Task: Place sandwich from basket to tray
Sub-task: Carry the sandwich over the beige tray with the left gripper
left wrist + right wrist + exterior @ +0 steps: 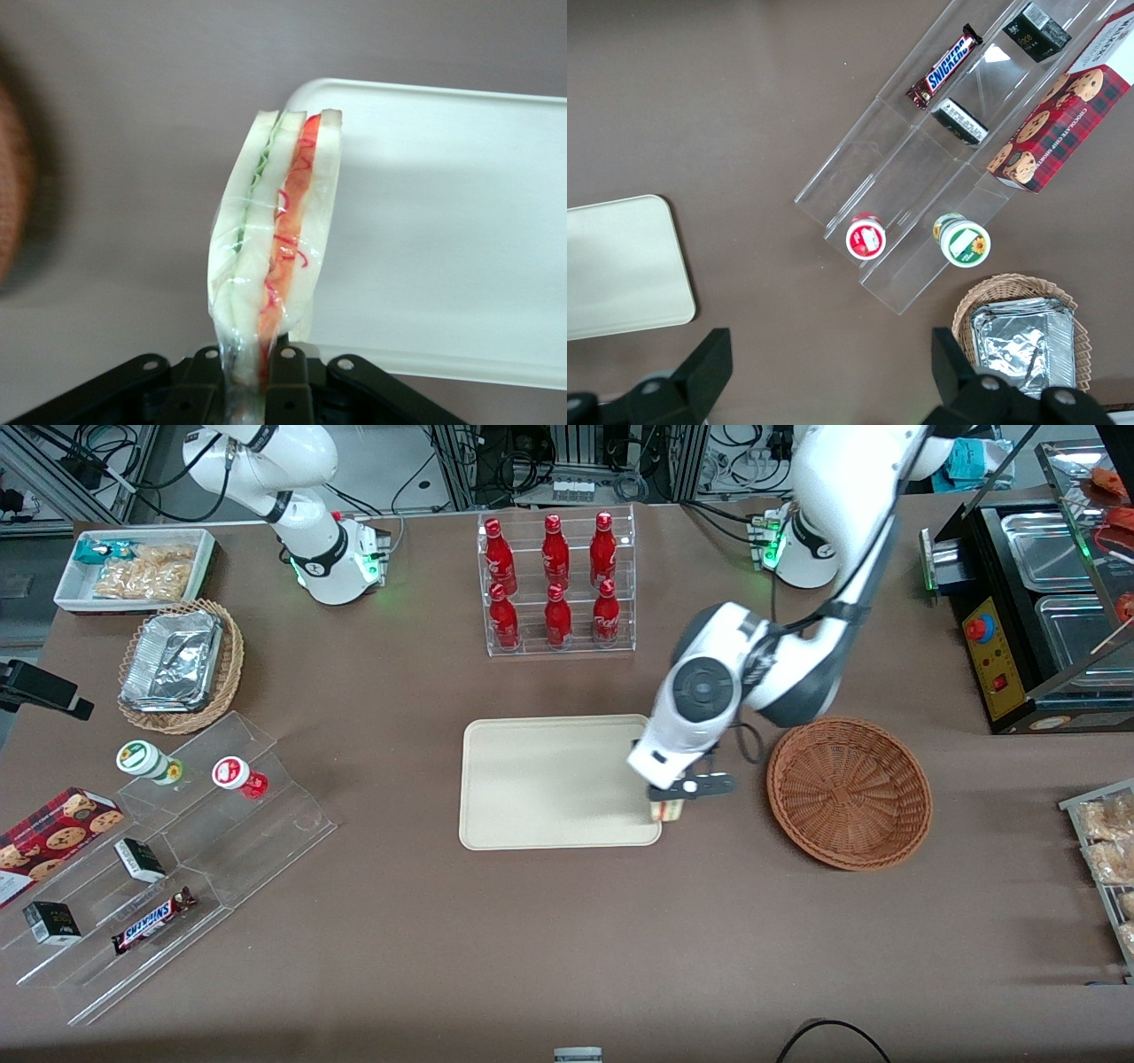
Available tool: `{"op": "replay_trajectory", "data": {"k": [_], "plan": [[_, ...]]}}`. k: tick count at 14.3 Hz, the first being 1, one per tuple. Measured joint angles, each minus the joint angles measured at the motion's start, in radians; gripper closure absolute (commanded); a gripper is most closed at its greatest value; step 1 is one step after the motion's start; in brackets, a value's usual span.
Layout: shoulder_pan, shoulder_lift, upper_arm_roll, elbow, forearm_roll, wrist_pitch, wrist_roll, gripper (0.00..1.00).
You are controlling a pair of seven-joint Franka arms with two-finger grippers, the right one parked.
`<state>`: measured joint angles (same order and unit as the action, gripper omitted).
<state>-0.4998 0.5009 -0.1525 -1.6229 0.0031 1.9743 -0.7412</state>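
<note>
Holding the sandwich (275, 239) by one wrapped end, your gripper (252, 367) is clamped shut above the tray (549, 779) edge nearest the basket (849, 793); soft bread, slippery film, so squeeze lightly.

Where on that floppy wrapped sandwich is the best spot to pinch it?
As the hand does now: from above, at one end of the sandwich, fingers pressing the flat bread faces so the layers squeeze together. It hangs over the tray edge.
</note>
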Motion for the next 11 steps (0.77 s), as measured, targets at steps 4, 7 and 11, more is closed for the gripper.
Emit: {"op": "replay_trajectory", "data": {"k": [4,7,11], "plan": [[-0.125,0.138,0.0,0.156,0.0,0.002,-0.147,1.0],[-0.19,0.239,0.001,0.263,0.0,0.005,-0.223,0.99],[-0.224,0.317,0.002,0.329,0.001,0.027,-0.272,0.97]]}}
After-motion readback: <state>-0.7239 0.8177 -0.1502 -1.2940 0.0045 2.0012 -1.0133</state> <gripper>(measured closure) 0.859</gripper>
